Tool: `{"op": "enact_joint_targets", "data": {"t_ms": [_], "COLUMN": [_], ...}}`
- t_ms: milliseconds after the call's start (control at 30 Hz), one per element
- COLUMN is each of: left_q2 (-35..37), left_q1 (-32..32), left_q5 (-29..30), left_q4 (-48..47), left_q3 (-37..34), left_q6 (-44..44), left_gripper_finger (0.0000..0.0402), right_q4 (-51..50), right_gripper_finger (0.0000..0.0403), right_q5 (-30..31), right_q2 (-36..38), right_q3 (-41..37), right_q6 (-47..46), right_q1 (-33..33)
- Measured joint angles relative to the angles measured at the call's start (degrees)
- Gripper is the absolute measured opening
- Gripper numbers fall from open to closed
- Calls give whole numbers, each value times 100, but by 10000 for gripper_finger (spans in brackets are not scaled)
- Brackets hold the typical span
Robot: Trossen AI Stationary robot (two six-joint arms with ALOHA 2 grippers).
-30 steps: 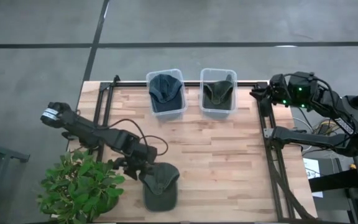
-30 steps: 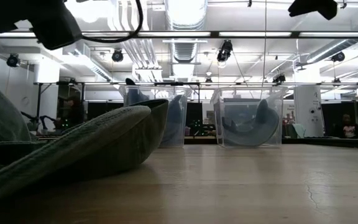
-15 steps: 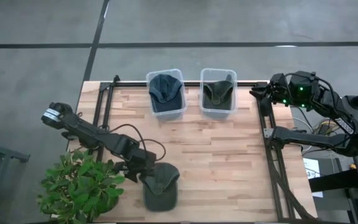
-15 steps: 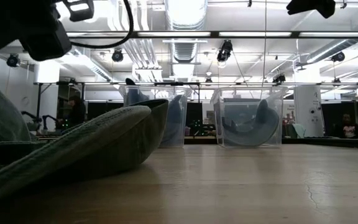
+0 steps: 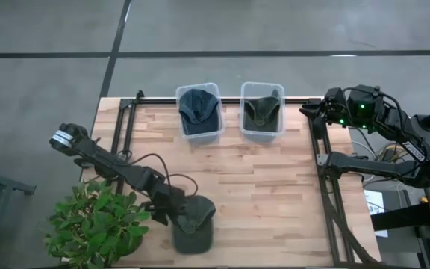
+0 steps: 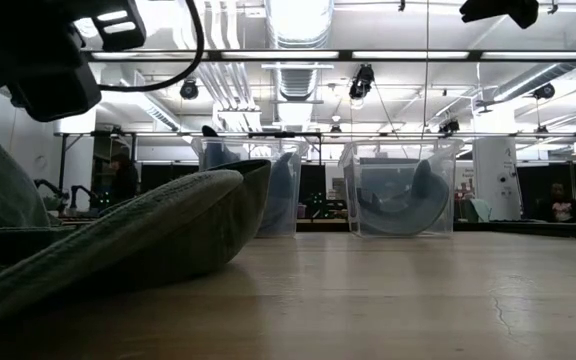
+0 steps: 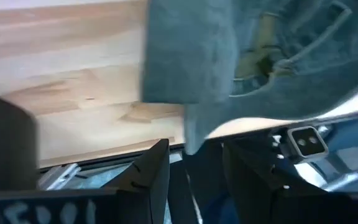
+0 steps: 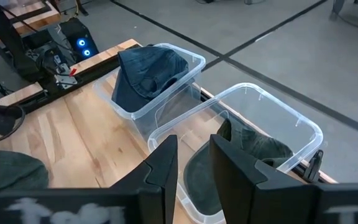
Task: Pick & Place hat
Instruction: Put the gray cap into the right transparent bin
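A dark green cap (image 5: 193, 224) lies at the table's near edge, left of the middle; it fills the low view's left (image 6: 118, 240), resting on its brim and crown. My left gripper (image 5: 172, 214) is at the cap's left side, low over the table, and open. In the left wrist view, the cap's edge (image 7: 194, 127) hangs between the fingers of my left gripper (image 7: 194, 152). My right gripper (image 8: 194, 165) is open and waits high over the table's far right corner (image 5: 313, 112). My left gripper comes at the cap's left edge (image 7: 194, 127) slanting down from the table's left, with one finger (image 7: 151, 180) on either side of the cloth. Whether a finger touches the cloth I cannot tell. The cap lies on the table.
Two clear bins stand at the far edge: the left bin (image 5: 179, 96) holds a blue cap (image 5: 198, 110), the right bin (image 5: 280, 91) a dark green one (image 5: 261, 112). A potted plant (image 5: 95, 224) stands off the near left corner, beside my left arm. Bare wood (image 5: 267, 187) lies between.
My left gripper has moved down and toward the near edge, closing in on the green cap's left side. The cap has stayed where it was.
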State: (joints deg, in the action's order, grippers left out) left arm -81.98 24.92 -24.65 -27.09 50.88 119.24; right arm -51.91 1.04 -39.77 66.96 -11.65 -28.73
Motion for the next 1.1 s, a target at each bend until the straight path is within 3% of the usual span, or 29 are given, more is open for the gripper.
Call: {"op": "enact_joint_targets", "data": {"t_ms": [267, 767, 867, 1000, 1100], "left_q2": [-75, -954, -1048, -1057, -940], "left_q1": [136, 160, 160, 158, 110], "left_q5": [183, 165, 165, 286, 564], "left_q4": [505, 999, 997, 1054, 1060], "left_q3": [-182, -185, -185, -183, -174], "left_q6": [289, 15, 15, -84, -111], "left_gripper_finger": [142, 137, 108, 28, 12], "right_q4": [4, 25, 28, 32, 37], "right_gripper_finger": [83, 91, 88, 81, 77], "right_q5": [2, 4, 4, 4, 4], "right_q2": [0, -2, -2, -2, -2], "right_q3": [0, 2, 2, 2, 2], "right_q6": [10, 183, 183, 184, 184], "right_q1": [-2, -1, -1, -2, -1]}}
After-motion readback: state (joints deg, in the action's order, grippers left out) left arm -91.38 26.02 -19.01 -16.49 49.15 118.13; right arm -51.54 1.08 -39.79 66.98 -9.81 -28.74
